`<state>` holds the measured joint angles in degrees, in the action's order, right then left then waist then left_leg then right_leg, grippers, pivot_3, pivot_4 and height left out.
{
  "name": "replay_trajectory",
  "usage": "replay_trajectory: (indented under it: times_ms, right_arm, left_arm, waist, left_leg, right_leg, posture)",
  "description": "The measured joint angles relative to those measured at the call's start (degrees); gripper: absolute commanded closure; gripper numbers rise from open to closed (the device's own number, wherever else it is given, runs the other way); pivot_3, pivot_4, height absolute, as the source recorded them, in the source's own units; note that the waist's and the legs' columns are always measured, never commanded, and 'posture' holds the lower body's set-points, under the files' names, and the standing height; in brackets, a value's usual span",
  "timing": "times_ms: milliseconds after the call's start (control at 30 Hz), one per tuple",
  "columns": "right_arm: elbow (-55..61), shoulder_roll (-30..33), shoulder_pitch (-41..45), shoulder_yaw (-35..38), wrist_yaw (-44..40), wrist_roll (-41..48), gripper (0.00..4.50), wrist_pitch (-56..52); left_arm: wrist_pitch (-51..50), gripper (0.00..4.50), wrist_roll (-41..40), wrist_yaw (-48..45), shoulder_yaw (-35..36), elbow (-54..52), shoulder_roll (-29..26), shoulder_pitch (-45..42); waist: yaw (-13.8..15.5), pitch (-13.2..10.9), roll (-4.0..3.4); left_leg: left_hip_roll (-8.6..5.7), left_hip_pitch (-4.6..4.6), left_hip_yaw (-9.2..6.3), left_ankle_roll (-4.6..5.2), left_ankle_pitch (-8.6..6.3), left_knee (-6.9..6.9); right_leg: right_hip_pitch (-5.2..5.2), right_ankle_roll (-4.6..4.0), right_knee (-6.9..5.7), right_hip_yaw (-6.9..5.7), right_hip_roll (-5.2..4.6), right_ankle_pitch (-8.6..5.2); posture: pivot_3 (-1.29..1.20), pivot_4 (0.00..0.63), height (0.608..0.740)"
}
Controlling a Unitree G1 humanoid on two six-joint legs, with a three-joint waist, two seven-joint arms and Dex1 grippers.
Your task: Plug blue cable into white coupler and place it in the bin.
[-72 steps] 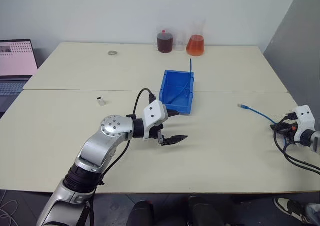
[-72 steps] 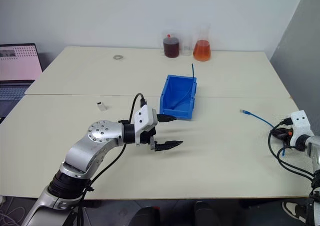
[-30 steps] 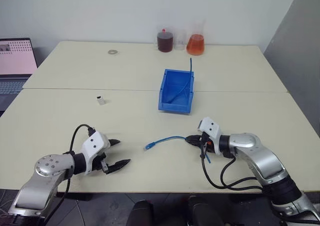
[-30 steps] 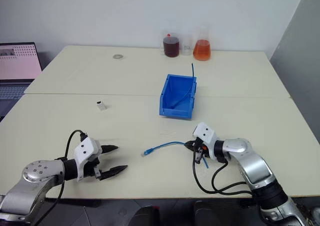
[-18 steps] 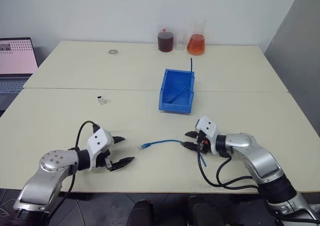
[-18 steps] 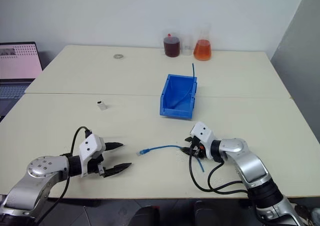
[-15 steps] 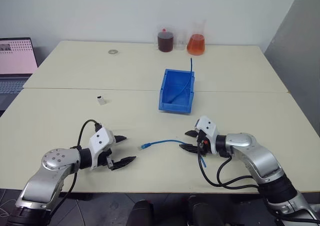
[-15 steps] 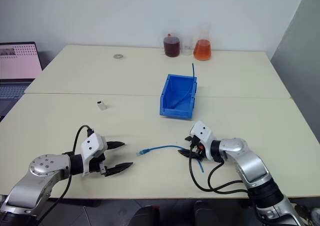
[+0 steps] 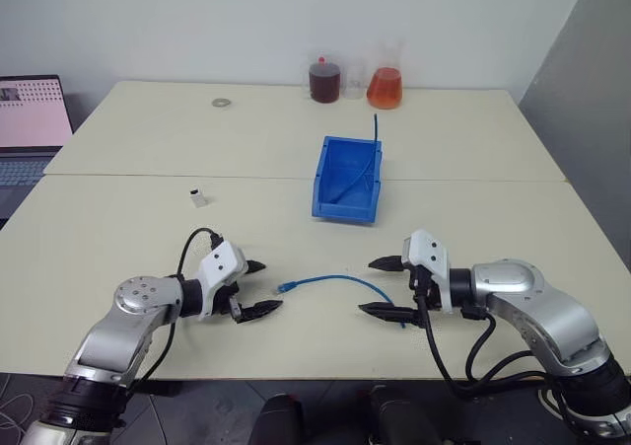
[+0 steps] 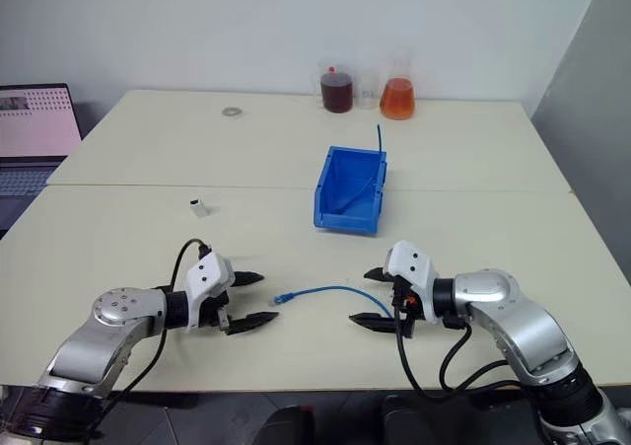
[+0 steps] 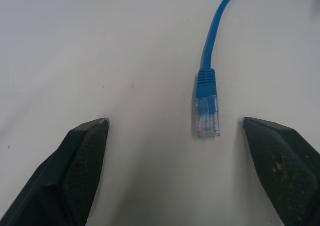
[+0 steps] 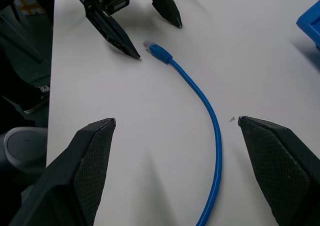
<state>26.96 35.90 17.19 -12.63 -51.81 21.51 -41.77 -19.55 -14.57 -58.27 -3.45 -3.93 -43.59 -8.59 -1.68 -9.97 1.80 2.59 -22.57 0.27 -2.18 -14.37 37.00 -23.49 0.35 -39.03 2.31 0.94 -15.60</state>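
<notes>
Both end effectors low over the near edge of the table, facing each other, with the blue cable lying flat on the surface between them. Left end effector spread wide, nothing pinched; clear plug of the cable resting on the table just ahead of it and between its two black fingers, closer to one than the other, touching neither. Right end effector likewise spread wide and empty, lifted a little off the table, the far stretch of the cable curving down between its fingertips without contact. From the right wrist view, the left end effector seen opposite, plug tip just beside one of its fingers. Cable running from the plug in a gentle arc toward the right end effector and dipping out of sight under it. White coupler well apart from both end effectors, standing alone on the table beyond the left one, not joined to the cable. Bin beyond the gap between the two end effectors, nearer the middle of the table, with another thin blue cable poking up over its far wall. Two flasks of dark and orange liquid at the far edge, a small ring farther left, a laptop off the left side.
</notes>
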Motion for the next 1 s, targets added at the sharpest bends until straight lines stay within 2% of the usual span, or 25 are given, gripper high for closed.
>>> replay_trajectory:
  times_ms: [600, 867, 1000]
  right_arm:
    - [0.7, -0.6, 0.8, 0.9, 2.2, 0.8, 0.31, 1.2]
    - [3.2, -0.6, 0.8, 2.5, 1.9, 5.2, 0.31, 0.9]
    - [3.7, 0.3, -0.9, 3.8, 1.7, 8.1, 0.31, -0.9]
  left_arm:
    - [-1.7, 4.31, 1.8, -1.0, -2.6, -5.4, -1.6, 2.6]
    - [-2.9, 4.31, 0.8, -0.4, -1.7, -5.5, -1.0, 2.6]
    - [-6.6, 4.31, -2.3, -0.2, -0.6, -5.3, 1.2, 1.8]
  waist:
    - [0.0, 0.0, -0.02]
    - [0.0, 0.1, -0.02]
    - [0.1, 0.1, -0.02]
  left_leg:
    - [0.04, 0.07, 0.02, 0.0, 0.0, -0.02]
    - [0.04, 0.15, 0.03, 0.0, 0.0, -0.02]
    - [0.04, 0.11, 0.0, 0.0, 0.0, 0.0]
  right_leg:
    - [0.06, 0.0, 0.03, 0.04, -0.04, -0.01]
    - [0.13, 0.0, 0.03, 0.04, -0.03, -0.01]
    - [0.14, 0.01, 0.04, 0.02, -0.04, -0.01]
  posture:
    - [0.0, 0.15, 0.74]
    - [0.0, 0.15, 0.74]
    - [0.0, 0.15, 0.74]
